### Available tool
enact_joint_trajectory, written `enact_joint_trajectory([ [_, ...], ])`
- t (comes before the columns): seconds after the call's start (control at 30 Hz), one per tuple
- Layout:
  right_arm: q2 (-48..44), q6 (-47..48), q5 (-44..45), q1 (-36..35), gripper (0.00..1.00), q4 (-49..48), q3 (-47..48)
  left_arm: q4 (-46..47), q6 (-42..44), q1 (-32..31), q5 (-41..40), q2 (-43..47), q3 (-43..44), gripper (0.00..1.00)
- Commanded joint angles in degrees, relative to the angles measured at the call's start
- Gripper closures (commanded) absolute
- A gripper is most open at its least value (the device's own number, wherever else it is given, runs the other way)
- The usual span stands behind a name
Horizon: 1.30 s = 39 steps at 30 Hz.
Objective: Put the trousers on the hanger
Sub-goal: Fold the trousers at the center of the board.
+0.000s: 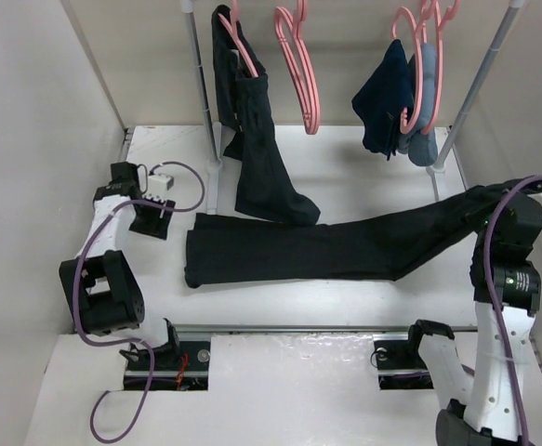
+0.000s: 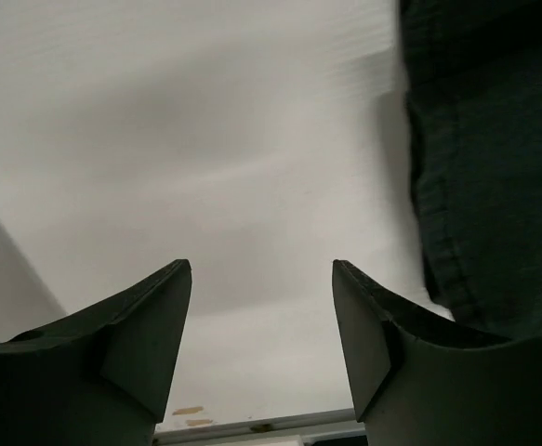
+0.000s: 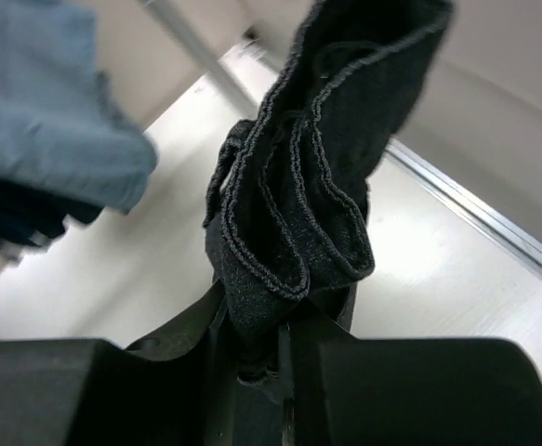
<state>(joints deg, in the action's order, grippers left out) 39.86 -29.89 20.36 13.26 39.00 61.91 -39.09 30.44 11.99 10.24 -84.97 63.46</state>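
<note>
The white tabletop [image 1: 354,163] fills the middle of the overhead view. The trousers [image 1: 326,251] lie stretched across it from centre left to the right edge. There the right end effector [image 3: 280,348] is clamped on a bunched end of the fabric. An empty pink hanger [image 1: 298,79] hangs from the rail at top centre. At left, the left end effector [image 2: 261,269] stands wide apart over bare tabletop, near the trousers' edge.

Left arm [image 1: 101,237] folded back on its own side, left gripper [image 2: 261,269] held low, jaws spread wide and holding nothing. Right arm [image 1: 499,372] raised nearly upright, right gripper [image 3: 272,346] clamped on the trousers [image 3: 294,186].
</note>
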Motion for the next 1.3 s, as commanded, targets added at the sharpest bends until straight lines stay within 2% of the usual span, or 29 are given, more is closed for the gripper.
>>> enact_joint_trajectory([
  [0.0, -1.4, 8.0, -1.7, -4.6, 1.00, -3.9, 4.5, -0.9, -2.8, -4.9, 2.7, -0.2, -1.9, 0.41],
  [0.13, -2.0, 10.1, -15.7, -7.1, 1.00, -6.8, 5.2, -0.9, -4.9, -10.0, 7.4, -1.2, -1.9, 0.40],
  [0.23, -2.0, 11.8, -25.3, -7.1, 1.00, -8.1, 4.5, -2.1, -5.5, -10.5, 10.3, -1.8, 0.9, 0.40],
  [0.37, -2.0, 13.6, -34.0, -7.1, 1.00, -8.2, 4.4, -2.1, -5.5, -10.5, 9.6, -2.3, 1.9, 0.40],
  [0.6, 3.2, 15.5, -38.6, -8.1, 1.00, -11.0, 8.1, -2.7, -6.0, -11.0, 6.6, -4.7, 2.5, 0.40],
  [0.7, 8.3, 16.0, -38.6, -10.0, 1.00, -11.8, 13.0, -2.7, -6.6, -11.5, 6.0, -4.7, 2.5, 0.40],
  [0.8, 14.9, 17.8, -30.3, -19.5, 1.00, -12.4, 19.2, -2.7, -7.2, -12.2, 5.5, -4.7, 2.5, 0.40],
  [0.83, 16.8, 19.0, -18.1, -25.0, 1.00, -11.8, 20.7, -2.7, -7.8, -12.2, 5.5, -4.7, 2.5, 0.40],
  [0.87, 18.8, 20.0, -8.9, -38.8, 1.00, -11.0, 23.9, -2.7, -7.8, -12.2, 5.5, -4.7, 2.5, 0.40],
  [0.93, 23.5, 22.5, 11.4, -53.8, 1.00, -9.4, 26.5, -2.7, -8.3, -12.8, 5.0, -4.7, 2.5, 0.40],
  [0.97, 23.5, 22.5, 27.2, -63.5, 1.00, -11.0, 26.5, -2.1, -8.3, -12.8, 5.0, -4.2, 1.7, 0.40],
  [1.0, 22.2, 22.5, 30.0, -65.7, 1.00, -15.0, 25.5, -1.3, -8.3, -12.8, 5.0, -3.4, 1.1, 0.40],
  [1.07, 20.2, 22.5, 29.3, -67.9, 1.00, -17.1, 23.9, -0.6, -8.8, -12.8, 5.0, -3.4, 0.4, 0.40],
  [1.13, 18.9, 21.7, 32.4, -70.2, 1.00, -17.6, 21.9, -0.5, -8.8, -12.8, 5.6, -3.4, 0.3, 0.40],
  [1.17, 18.9, 21.7, 36.7, -71.8, 1.00, -17.0, 21.4, -0.5, -8.8, -12.8, 5.6, -3.4, -0.2, 0.40],
  [1.27, 19.9, 21.7, 40.2, -79.1, 1.00, -16.4, 20.8, -0.5, -8.8, -12.8, 5.0, -3.9, -0.2, 0.40],
])
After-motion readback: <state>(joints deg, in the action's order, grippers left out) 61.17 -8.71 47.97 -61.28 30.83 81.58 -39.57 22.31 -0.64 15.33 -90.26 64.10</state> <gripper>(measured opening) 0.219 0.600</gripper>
